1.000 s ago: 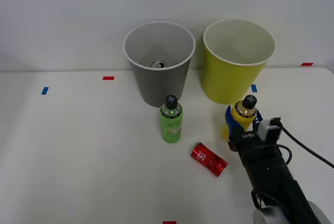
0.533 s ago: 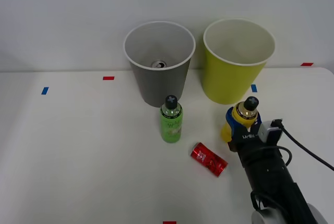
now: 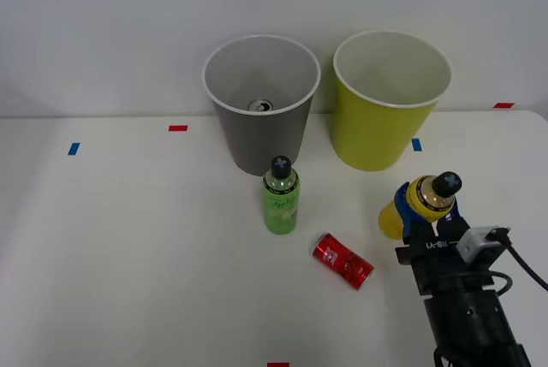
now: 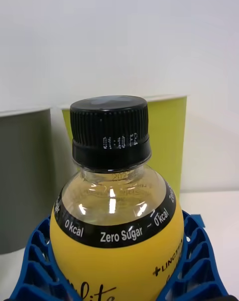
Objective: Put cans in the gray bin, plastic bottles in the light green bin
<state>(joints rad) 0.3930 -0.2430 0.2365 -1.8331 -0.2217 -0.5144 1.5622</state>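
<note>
Front view | right gripper (image 3: pixel 425 215) grasps yellow bottle (image 3: pixel 417 204) | red can (image 3: pixel 342 261) beside | light green bin (image 3: pixel 390 102) beyond

I see a glossy plastic yellow bottle (image 4: pixel 117 241) with a matt ribbed black cap (image 4: pixel 110 127), ribbed blue plastic fingers (image 4: pixel 196 256), a shiny metal red can (image 3: pixel 342 261), and smooth matt plastic bins (image 3: pixel 261 102).

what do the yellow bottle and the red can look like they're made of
Yellow bottle: clear glossy plastic, apparently; its see-through neck shows highlights, with a matte black ribbed cap above. Red can: probably thin metal with a shiny red printed coat and a silvery end.
</note>
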